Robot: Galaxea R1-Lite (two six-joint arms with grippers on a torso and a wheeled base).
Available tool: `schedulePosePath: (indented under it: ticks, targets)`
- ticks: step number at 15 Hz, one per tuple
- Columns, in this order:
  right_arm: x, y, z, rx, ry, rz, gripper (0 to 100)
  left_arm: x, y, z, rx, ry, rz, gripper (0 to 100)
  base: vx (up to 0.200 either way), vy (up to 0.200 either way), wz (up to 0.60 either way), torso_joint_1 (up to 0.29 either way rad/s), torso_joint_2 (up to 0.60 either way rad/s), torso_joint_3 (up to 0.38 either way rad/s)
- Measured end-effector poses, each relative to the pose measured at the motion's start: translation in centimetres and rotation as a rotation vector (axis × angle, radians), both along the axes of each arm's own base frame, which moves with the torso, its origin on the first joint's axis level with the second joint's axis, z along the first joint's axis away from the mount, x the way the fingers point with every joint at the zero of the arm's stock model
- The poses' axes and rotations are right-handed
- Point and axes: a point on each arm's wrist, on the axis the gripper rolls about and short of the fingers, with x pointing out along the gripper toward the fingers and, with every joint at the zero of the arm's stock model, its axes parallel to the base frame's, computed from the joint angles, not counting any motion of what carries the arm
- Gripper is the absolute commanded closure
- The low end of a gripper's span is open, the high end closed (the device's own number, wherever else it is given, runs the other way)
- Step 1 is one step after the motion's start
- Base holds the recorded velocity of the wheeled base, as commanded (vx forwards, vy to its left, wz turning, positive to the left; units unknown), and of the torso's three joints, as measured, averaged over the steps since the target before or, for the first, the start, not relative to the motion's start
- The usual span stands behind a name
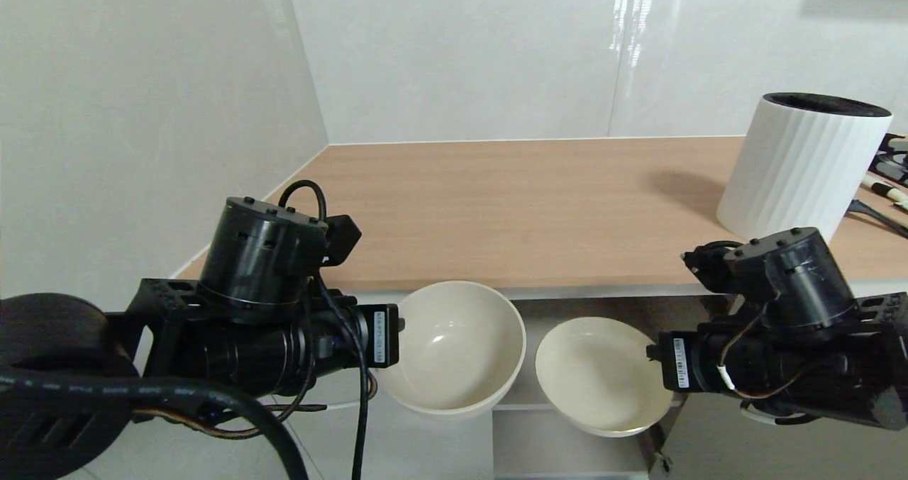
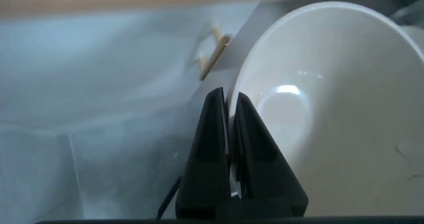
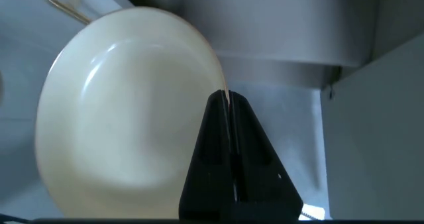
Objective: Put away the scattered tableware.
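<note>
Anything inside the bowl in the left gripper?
The left bowl looks empty, bare glazed inside. The left gripper covers a strip of its rim, so that bit is hidden.

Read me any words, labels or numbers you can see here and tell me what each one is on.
On the left wrist sticker, beside the left bowl: print too small to read.
On the right wrist sticker, beside the right bowl: print too small to read.
No other text can be read.
</note>
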Motion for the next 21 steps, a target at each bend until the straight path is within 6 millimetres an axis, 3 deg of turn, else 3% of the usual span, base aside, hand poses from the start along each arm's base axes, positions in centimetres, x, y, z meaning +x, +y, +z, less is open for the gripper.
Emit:
schedulePosePath:
  ticks: [12,18,21]
  targets:
    - [2.1,1.6,-5.2,-0.052,0.069,0.002,100,0.3,-0.2,-0.4,0.008,0.01,0.0,100,0.0,0.0,0.0,-0.1,0.45,0.347]
    - [2.2,1.6,-6.2,-0.074,0.094,0.009,100,0.3,-0.2,-0.4,0.008,0.009,0.002,100,0.0,0.0,0.0,-0.003,0.06,0.056]
    - [3.4,1.6,-6.9,-0.082,0.096,-0.008,100,0.3,-0.2,-0.4,0.007,0.009,0.001,100,0.0,0.0,0.0,0.0,0.0,0.0]
